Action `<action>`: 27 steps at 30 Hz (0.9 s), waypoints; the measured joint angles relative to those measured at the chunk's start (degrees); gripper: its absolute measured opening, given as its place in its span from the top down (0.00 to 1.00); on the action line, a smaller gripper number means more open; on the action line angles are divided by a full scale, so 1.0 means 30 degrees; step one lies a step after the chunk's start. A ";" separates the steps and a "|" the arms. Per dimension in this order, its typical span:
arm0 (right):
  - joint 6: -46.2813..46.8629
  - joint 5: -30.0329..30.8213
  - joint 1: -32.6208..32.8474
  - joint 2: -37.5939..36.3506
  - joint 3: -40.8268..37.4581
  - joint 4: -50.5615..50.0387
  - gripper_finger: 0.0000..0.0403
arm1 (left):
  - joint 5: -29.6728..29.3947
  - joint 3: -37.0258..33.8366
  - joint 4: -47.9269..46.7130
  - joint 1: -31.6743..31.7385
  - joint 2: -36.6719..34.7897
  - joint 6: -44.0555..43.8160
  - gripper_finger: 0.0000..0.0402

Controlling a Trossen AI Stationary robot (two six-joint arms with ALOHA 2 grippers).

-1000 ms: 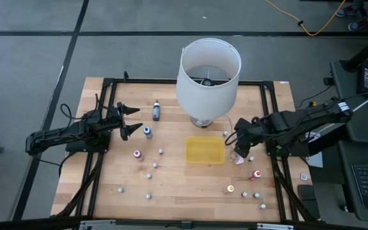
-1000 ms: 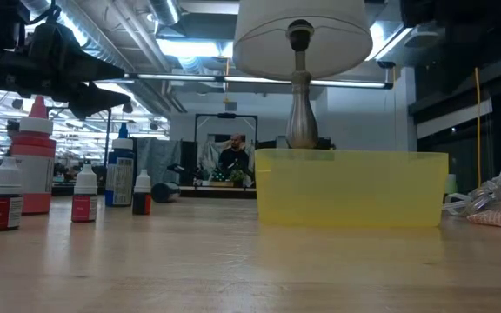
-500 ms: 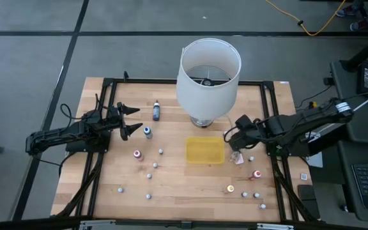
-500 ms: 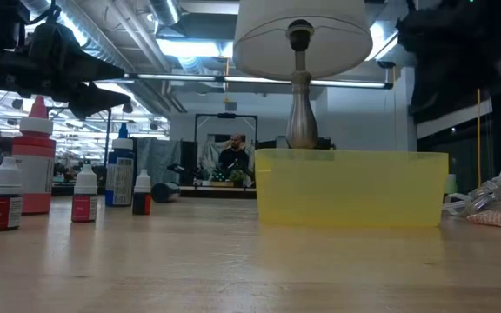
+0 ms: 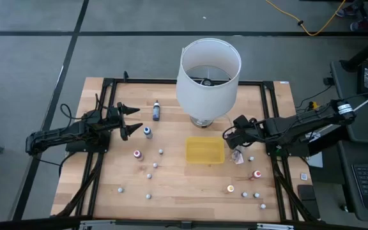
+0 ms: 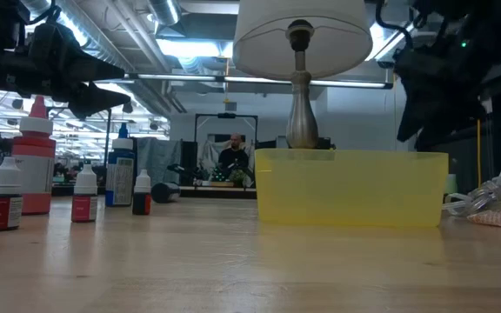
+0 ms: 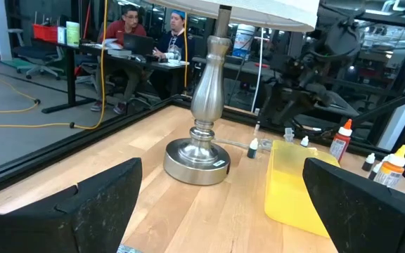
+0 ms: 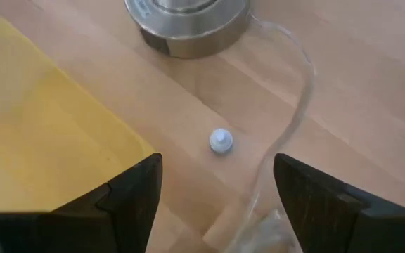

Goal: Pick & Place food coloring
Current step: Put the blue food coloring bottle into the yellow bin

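Nearest your camera-side edge of the wooden table [image 5: 184, 185], small whitish-capped food coloring bottles [image 5: 148, 196] lie scattered, with an orange-topped bottle [image 5: 230, 189] and a red-topped bottle [image 5: 257, 174] standing toward the right. Farther in, the flat yellow tray [image 5: 204, 150] sits at mid-table, and a crumpled clear plastic wrapper [image 5: 238, 158] lies just beside its right edge. Your right end effector [image 5: 232, 137] hangs above the table just right of the tray's far right corner, fingers spread moderately wide and holding nothing; between them, in the wrist view, one tiny white-capped bottle [image 8: 220, 140] stands on the bare wood, just off the tray's edge and beside the lamp's clear cord [image 8: 297, 98]. To the left, a pink-topped bottle [image 5: 137, 154] and a blue-topped bottle [image 5: 147, 131] stand upright, with a dark bottle [image 5: 156, 110] beyond them. Your left end effector [image 5: 130, 120] waits over the table's left side near the blue-topped bottle, fingers fully wide and empty. At the far middle, the lamp with its white shade [image 5: 208, 76] rises over everything. Beyond the table, the left wrist view shows people [image 7: 146, 31] seated at a desk.
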 joint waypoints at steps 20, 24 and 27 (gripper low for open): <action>-0.7914 -0.2419 -0.2545 0.0000 -0.2802 0.4607 0.32 | 0.0003 -0.0003 0.0000 -0.0002 0.0000 0.0000 0.03; -0.9560 -0.3171 -0.3221 -0.0006 -0.3026 0.5417 0.32 | 0.0000 0.0001 0.0000 -0.0002 0.0000 0.0001 0.03; -1.0491 -0.3803 -0.3754 -0.0007 -0.3325 0.6000 0.32 | 0.0000 -0.0002 0.0000 -0.0002 0.0000 0.0006 0.03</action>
